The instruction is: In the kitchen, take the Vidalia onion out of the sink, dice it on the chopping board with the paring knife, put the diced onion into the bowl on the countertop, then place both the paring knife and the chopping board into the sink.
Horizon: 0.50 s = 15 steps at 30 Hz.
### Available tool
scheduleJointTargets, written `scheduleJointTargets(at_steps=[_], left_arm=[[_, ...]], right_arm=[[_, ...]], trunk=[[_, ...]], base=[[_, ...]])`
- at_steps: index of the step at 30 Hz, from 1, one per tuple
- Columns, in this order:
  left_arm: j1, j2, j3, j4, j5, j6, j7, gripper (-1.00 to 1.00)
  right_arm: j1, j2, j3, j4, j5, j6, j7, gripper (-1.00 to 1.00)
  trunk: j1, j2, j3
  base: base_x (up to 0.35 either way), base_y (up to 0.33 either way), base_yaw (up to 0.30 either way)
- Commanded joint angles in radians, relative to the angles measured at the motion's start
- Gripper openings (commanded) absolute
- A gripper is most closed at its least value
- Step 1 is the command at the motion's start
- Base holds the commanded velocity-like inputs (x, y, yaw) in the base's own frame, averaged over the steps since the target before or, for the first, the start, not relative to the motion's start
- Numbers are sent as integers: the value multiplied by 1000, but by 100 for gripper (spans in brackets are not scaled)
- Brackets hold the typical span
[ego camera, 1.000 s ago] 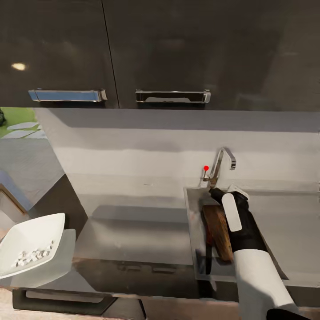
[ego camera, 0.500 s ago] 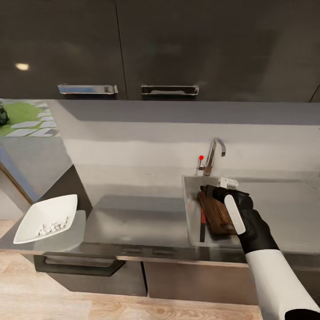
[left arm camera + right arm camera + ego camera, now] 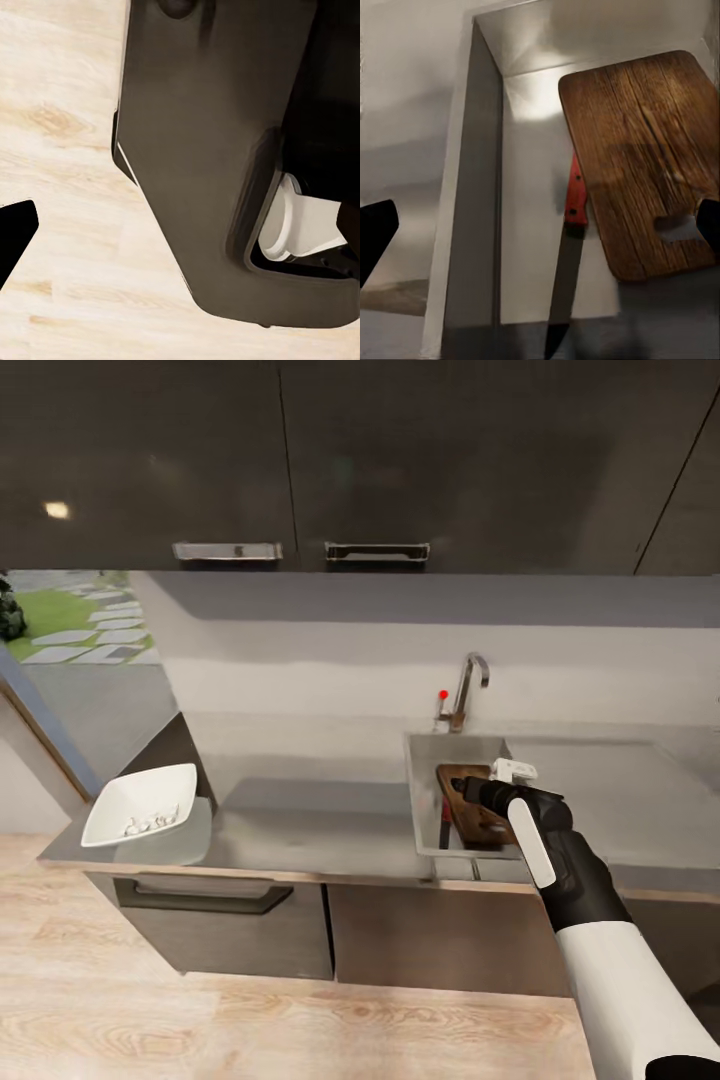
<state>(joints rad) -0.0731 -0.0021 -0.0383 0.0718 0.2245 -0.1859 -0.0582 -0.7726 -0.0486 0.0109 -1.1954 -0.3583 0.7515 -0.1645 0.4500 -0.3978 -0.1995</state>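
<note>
Jaws of the right gripper spread wide above the sink, chopping board beside paring knife.

Right arm extended forward, end effector fingers spread apart

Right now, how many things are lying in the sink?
2: the board leaning inside the basin, and the knife lying beside it on the sink floor. The board may hide something underneath.
</note>
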Motion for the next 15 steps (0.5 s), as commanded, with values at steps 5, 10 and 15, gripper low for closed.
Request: scheduleJointTargets(at_steps=[5,10,15], left_arm=[[-2,1,-4,5,10,-7,-6,100],[-2,2,-4,5,10,-7,-6,100],[-2,4,-4,5,10,-7,-6,100]], right_arm=[[-1,0,1,-1,-10,3,-10,100],[-1,0,1,-1,-9,3,-10,100],[-1,1,1,-1,-9,2,-9,100]], trunk=[[0,-2,-2],[0,-2,-2],[0,-2,-2]], base=[[-338,36,0],[-316,149,0],[-268,220,0]])
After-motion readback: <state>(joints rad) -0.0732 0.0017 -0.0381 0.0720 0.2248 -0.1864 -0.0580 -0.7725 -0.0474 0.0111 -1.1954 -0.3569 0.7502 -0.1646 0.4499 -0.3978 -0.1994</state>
